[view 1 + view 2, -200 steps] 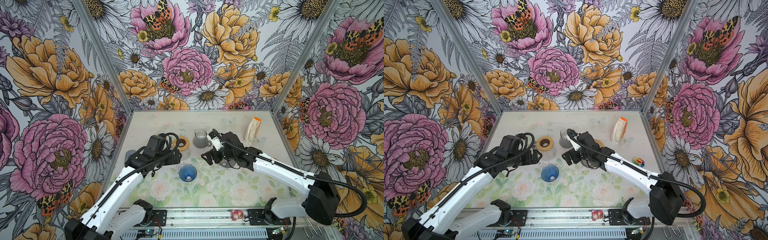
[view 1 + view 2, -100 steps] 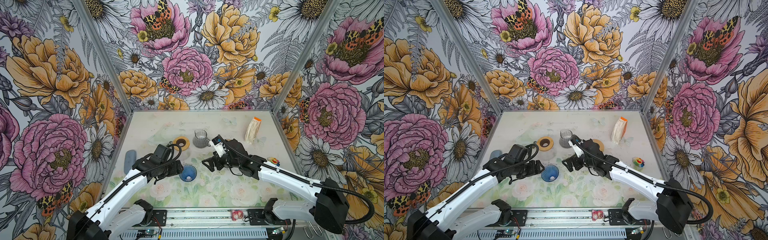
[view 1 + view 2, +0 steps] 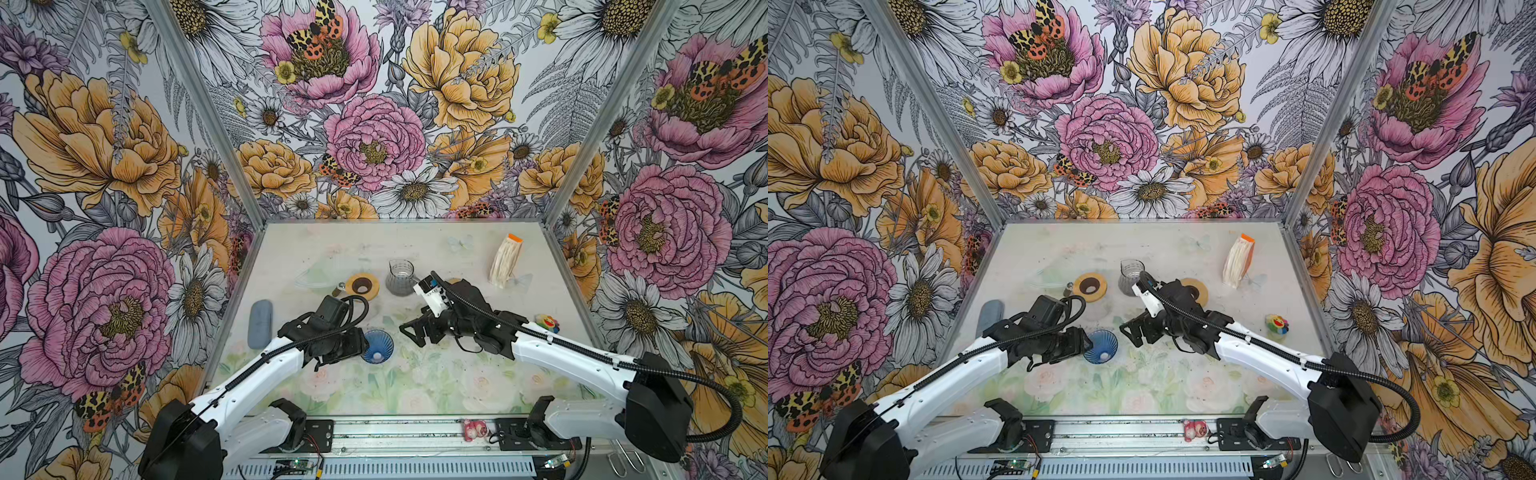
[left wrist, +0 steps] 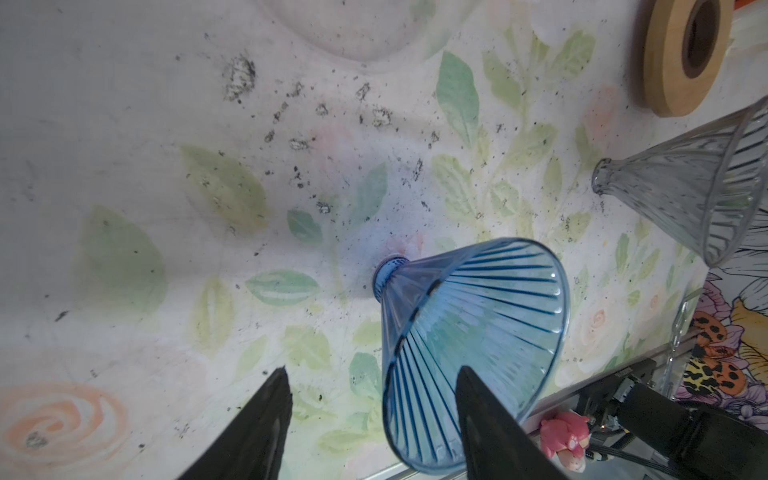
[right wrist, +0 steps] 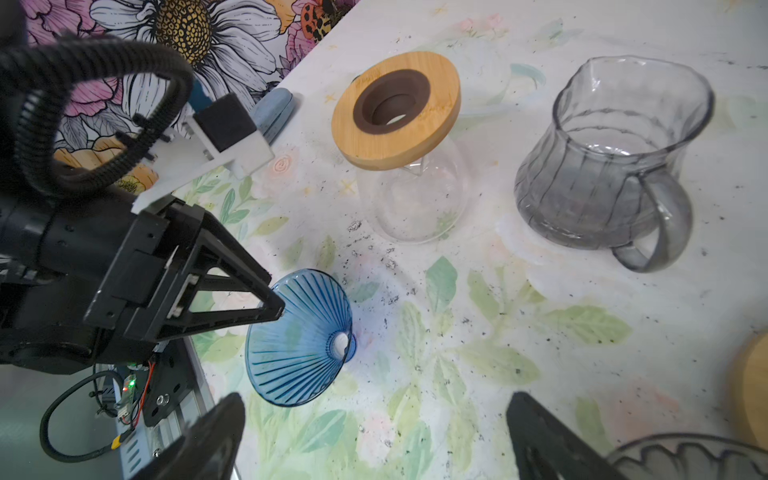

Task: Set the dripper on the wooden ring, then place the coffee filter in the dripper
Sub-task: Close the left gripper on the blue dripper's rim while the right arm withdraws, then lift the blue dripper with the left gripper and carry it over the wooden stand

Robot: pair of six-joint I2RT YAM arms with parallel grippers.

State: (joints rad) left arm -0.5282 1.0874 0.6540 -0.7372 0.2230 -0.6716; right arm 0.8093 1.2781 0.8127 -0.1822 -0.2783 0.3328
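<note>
A blue ribbed dripper stands upright at the table's middle front. My left gripper is open and straddles its rim: one finger stands over the cone's mouth, the other stays apart from the cone over bare table. In the right wrist view a left fingertip meets the dripper at its rim. My right gripper hangs open and empty just right of the dripper. The stack of white coffee filters stands at the back right.
A grey glass dripper lies near the right arm. A glass carafe with a bamboo collar and a grey pitcher stand behind. A second bamboo ring, a grey-blue case and a small toy lie around.
My left gripper has come forward and down to the blue dripper, and its jaws have narrowed around the rim. The right gripper has shifted slightly forward and stayed open.
</note>
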